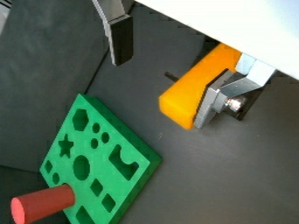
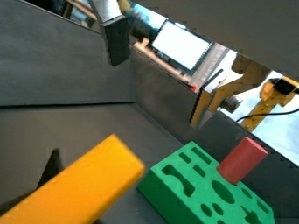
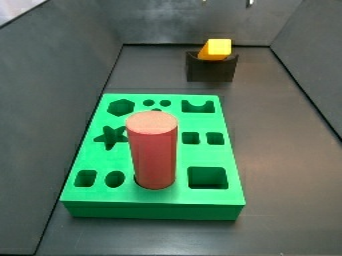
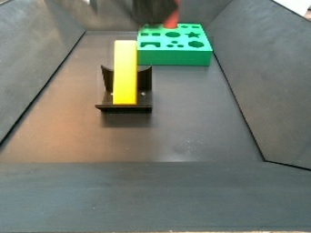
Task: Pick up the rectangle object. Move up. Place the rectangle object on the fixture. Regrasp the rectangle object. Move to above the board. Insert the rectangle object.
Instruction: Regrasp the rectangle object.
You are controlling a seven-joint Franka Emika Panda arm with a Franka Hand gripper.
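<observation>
The yellow-orange rectangle object [image 4: 124, 68] lies lengthwise across the notch of the dark fixture [image 4: 124, 107]; from a side view I see its square end [image 3: 215, 47] on top of the fixture [image 3: 211, 68]. My gripper [image 1: 163, 87] is above it and open, its fingers [image 1: 119, 39] spread wide. In a wrist view the block [image 1: 193, 87] shows beside one silver finger, and in both wrist views nothing is clamped between the pads. The green board [image 3: 160, 200] lies apart from the fixture. The gripper [image 2: 159, 92] does not show clearly in either side view.
A red cylinder [image 3: 151, 150] stands upright in a hole of the board and also shows in both wrist views [image 1: 41, 203] [image 2: 243, 160]. Grey sloping walls [image 4: 36, 82] enclose the dark floor. A bright monitor [image 2: 181, 44] sits beyond the wall.
</observation>
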